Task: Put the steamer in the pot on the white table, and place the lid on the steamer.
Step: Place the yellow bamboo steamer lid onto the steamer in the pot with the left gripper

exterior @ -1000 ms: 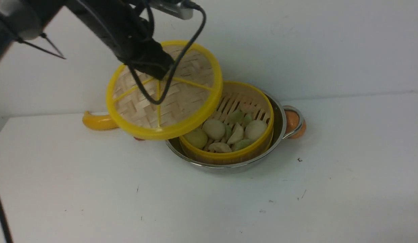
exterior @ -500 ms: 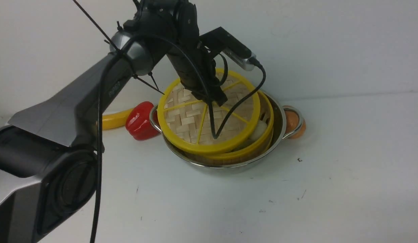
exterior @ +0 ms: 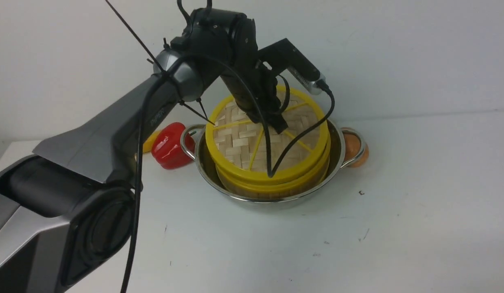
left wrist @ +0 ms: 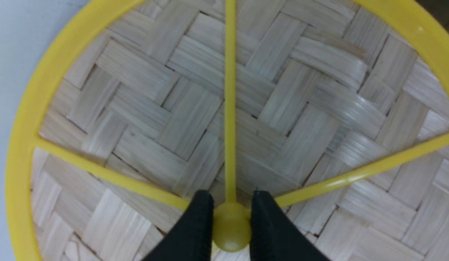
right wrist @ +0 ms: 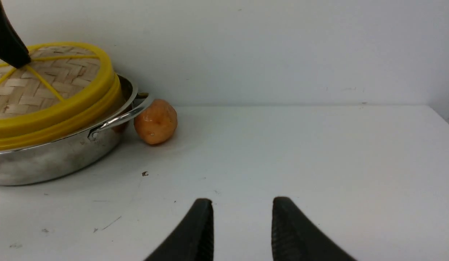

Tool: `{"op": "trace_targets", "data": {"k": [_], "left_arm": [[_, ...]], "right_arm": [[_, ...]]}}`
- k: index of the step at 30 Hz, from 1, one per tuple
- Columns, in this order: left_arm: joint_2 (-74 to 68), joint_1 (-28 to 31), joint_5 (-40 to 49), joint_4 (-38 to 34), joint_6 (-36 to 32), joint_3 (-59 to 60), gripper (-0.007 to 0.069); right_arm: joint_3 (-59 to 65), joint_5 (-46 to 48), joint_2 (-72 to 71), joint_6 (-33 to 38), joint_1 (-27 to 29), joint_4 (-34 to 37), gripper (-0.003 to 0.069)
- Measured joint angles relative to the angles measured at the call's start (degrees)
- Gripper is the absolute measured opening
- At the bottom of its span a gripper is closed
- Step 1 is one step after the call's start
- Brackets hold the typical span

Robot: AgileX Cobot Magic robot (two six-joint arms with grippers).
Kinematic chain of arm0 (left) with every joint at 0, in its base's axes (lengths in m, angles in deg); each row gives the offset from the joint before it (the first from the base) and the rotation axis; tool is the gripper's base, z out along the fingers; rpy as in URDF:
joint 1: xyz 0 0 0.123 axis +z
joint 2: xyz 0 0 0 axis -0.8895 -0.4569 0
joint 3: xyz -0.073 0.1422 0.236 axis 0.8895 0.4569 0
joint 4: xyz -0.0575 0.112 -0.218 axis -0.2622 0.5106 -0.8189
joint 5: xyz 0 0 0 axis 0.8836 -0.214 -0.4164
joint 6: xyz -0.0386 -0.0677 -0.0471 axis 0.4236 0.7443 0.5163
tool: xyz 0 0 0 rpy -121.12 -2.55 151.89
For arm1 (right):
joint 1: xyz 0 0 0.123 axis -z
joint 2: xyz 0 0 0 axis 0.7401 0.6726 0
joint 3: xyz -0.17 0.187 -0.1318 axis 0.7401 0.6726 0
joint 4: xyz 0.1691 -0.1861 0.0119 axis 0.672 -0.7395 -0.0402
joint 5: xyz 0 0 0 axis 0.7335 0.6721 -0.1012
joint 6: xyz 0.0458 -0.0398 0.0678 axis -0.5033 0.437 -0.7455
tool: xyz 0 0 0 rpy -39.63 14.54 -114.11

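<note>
Pale bare wall stands behind the white table [exterior: 398, 211]. On the table is the pot [exterior: 260, 202], with the steamer [exterior: 308, 179] inside it. My left gripper [left wrist: 230, 212] is clamped on the centre hub of the lid [exterior: 239, 138]. The lid now lies level on the steamer; half a second ago it hung tilted, off to the left. My right gripper [right wrist: 242, 201] hovers low over the table, fingers apart, holding nothing.

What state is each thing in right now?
lid: resting on the steamer, hub pinched.
steamer: in the pot, covered.
pot: upright on the white table.
left gripper: shut on the lid's hub.
right gripper: open, empty.
red pepper: lying beside the pot.
</note>
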Motion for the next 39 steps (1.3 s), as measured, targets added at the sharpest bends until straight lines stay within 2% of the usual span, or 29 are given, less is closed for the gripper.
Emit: {"op": "trace_targets", "data": {"k": [10, 16, 39], "left_arm": [[0.0, -0.4, 6.6, 1.0, -0.1, -4.4, 0.0118], [0.1, -0.5, 9.5, -1.2, -0.4, -4.6, 0.0118], [-1.0, -0.5, 9.0, -2.2, -0.5, -4.9, 0.0118]], "right_arm": [[0.0, 0.0, 0.0, 0.0, 0.0, 0.0, 0.0244], [0.0, 0.0, 0.0, 0.0, 0.0, 0.0, 0.0244], [0.0, 0.0, 0.0, 0.0, 0.0, 0.0, 0.0244]]}}
